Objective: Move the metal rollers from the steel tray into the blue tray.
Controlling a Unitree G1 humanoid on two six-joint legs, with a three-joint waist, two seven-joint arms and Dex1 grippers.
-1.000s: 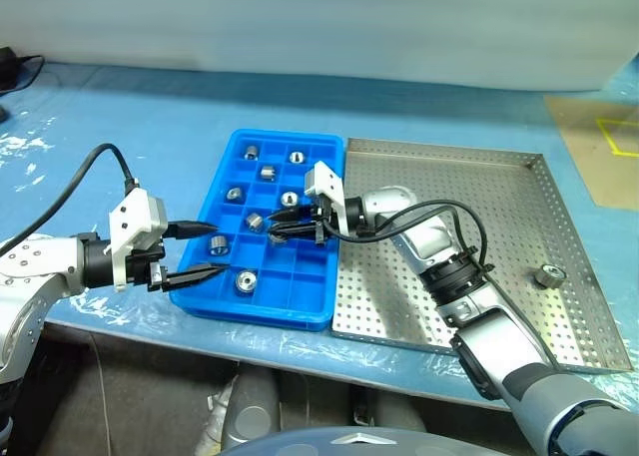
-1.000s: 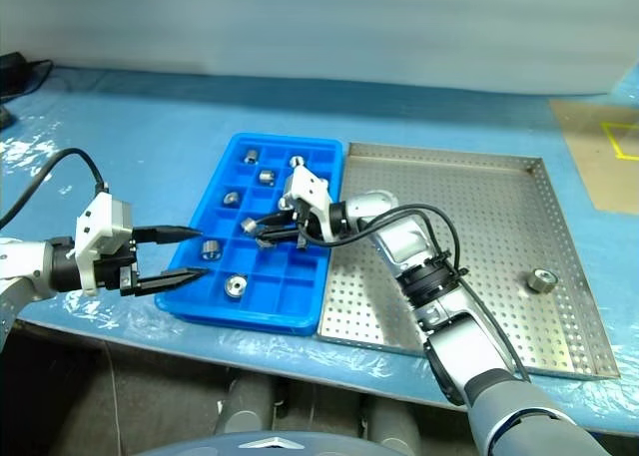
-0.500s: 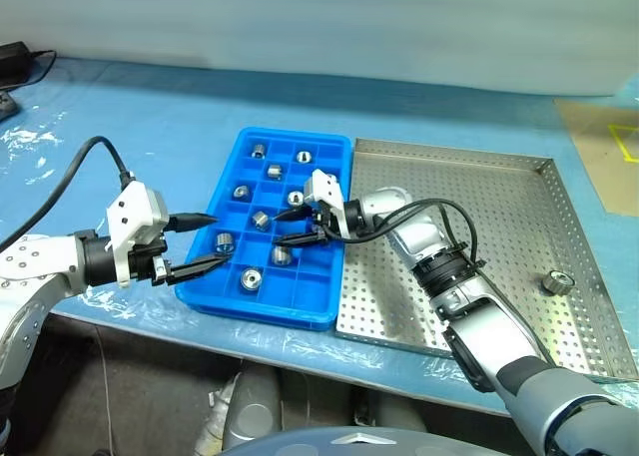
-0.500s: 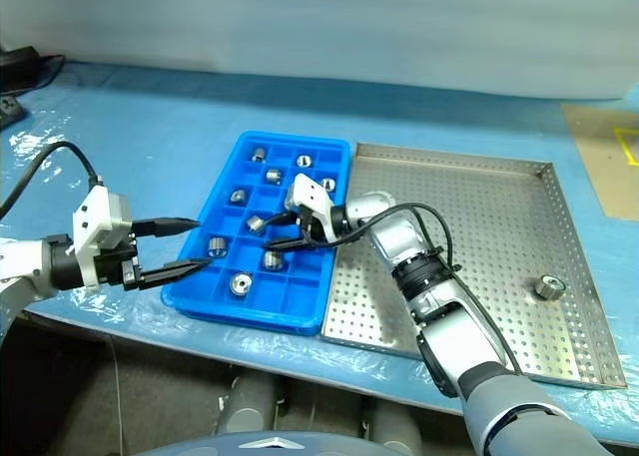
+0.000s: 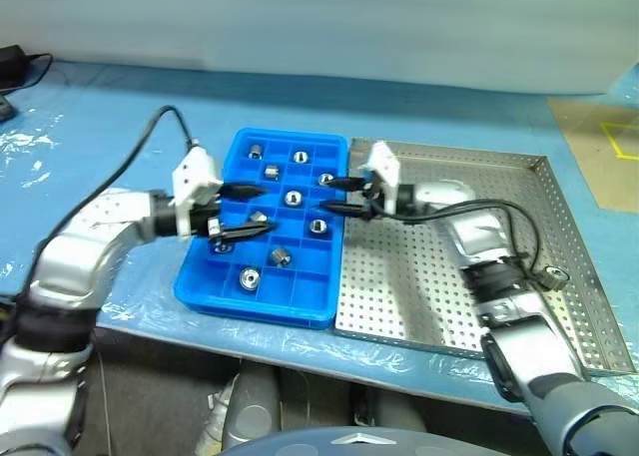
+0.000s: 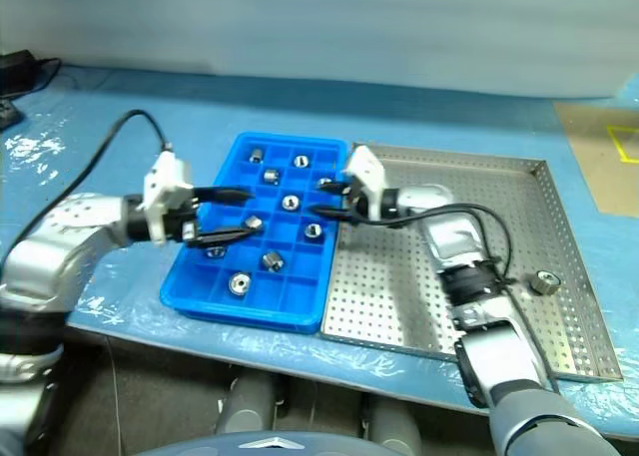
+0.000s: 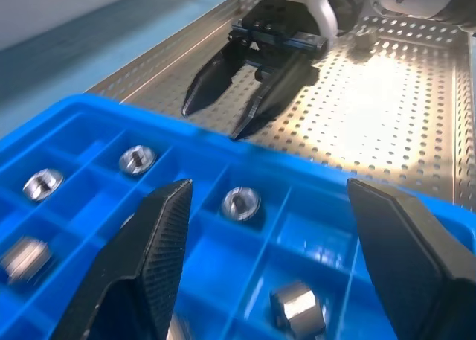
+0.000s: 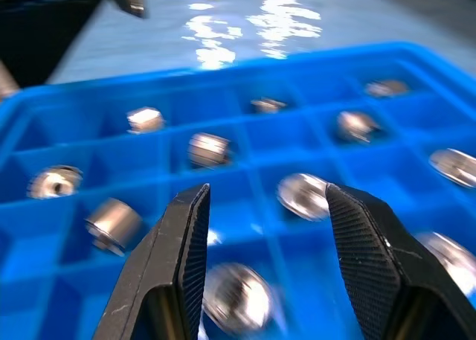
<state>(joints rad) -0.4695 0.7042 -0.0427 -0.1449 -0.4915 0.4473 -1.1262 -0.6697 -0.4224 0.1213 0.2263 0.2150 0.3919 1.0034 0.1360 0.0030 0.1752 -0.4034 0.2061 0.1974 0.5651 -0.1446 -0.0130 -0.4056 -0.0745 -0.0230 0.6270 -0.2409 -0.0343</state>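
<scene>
Shiny silver metal rollers (image 5: 294, 198) partly filled the compartmented bright blue plastic tray (image 5: 200, 288) while we held both grippers' black fingers (image 7: 158, 239) spread, empty.

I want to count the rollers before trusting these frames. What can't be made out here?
- Blue tray compartments under the left hand: head views, hidden by its fingers.
- Last roller in the steel tray: head views, partly behind the right arm's cable.
- Nearest rollers: right wrist view, blurred.

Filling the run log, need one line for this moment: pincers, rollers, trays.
left pincer: open, over blue tray | right pincer: open, empty, at blue tray's right edge | one roller left in steel tray
</scene>
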